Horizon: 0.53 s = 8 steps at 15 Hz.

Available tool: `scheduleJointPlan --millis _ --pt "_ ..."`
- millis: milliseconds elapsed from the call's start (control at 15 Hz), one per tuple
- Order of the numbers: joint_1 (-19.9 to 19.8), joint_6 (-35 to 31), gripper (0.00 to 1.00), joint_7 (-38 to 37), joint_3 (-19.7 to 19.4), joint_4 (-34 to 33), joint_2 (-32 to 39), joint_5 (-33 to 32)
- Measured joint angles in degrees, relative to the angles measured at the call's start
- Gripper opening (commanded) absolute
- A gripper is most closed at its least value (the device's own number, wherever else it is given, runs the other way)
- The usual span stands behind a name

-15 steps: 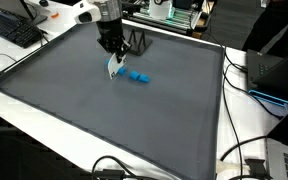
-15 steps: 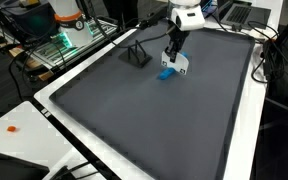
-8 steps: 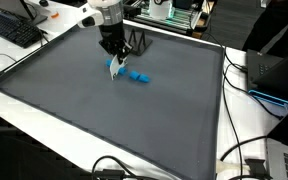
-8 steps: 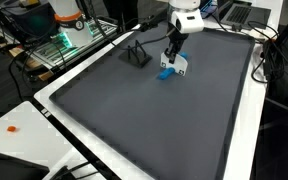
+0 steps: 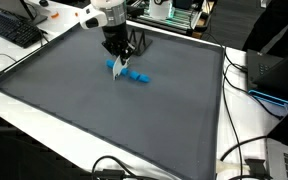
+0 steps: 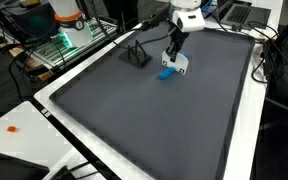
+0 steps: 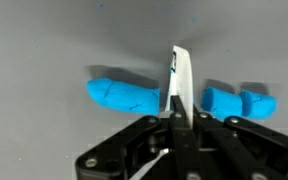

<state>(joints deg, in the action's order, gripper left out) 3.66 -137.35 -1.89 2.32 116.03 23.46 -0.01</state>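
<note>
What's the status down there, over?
Gripper shut, thin white card gripped. Sits between blue blocks on gray mat. Black stand nearby, not blocking.

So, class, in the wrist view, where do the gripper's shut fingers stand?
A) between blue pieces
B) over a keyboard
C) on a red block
A: the gripper, jaws shut, has a long blue piece on one side and smaller blue pieces on the other.

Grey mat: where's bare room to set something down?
Free: the dark grey mat from the blue blocks to its near rim, plus both sides. Crowded: near the far edge, where the shut gripper, the blue blocks and a black wire stand cluster.
</note>
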Motion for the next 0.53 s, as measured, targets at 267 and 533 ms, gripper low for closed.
scheduleJointPlan --millis 267,533 --pt "0.2 -0.1 0.01 0.0 0.2 0.0 -0.1 -0.4" --pt "0.4 -0.5 0.01 0.0 0.2 0.0 -0.4 -1.2"
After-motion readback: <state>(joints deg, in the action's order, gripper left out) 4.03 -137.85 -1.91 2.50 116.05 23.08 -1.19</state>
